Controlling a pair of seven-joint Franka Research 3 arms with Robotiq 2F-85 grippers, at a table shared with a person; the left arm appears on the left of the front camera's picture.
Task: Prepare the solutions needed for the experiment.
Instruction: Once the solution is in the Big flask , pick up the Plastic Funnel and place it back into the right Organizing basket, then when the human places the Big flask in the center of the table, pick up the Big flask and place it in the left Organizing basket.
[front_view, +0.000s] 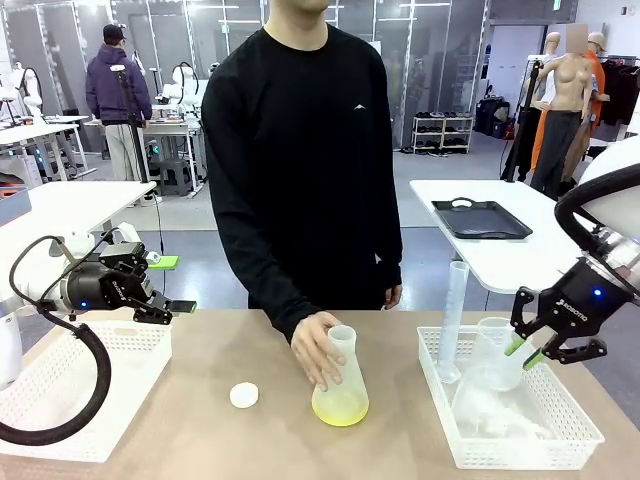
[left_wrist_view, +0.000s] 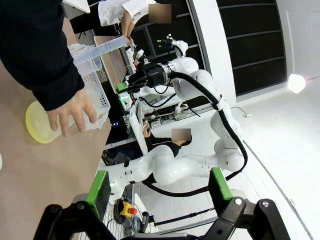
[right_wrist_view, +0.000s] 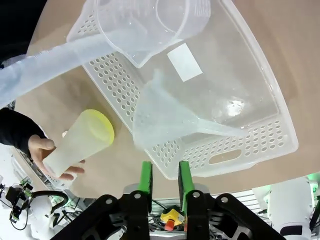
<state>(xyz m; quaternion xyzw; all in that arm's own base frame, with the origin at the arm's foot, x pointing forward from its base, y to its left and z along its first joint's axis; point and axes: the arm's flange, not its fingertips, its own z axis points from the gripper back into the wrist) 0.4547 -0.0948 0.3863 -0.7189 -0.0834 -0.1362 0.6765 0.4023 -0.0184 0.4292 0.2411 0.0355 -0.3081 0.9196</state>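
Note:
The solutions (front_view: 340, 408) are a shallow lime-yellow layer in a clear conical flask (front_view: 342, 370) at the table's middle; a person's hand (front_view: 315, 350) holds the flask's neck. The same yellow base (right_wrist_view: 98, 127) glows in the right wrist view, and the flask (left_wrist_view: 41, 126) also lies under the hand in the left wrist view. My right gripper (front_view: 525, 352) hovers over the right basket, its fingers (right_wrist_view: 145, 176) a little apart with nothing between them, above a clear funnel (right_wrist_view: 170, 120) lying in the basket. My left gripper (front_view: 172, 285) stands wide open above the left basket, its pads (left_wrist_view: 98, 186) bare.
A small white cap (front_view: 243, 396) lies left of the flask. The right basket (front_view: 520, 455) also holds a tall graduated cylinder (front_view: 455, 320) and a beaker (front_view: 495, 335). The left white basket (front_view: 100, 335) sits under my left arm. The person stands at the far edge.

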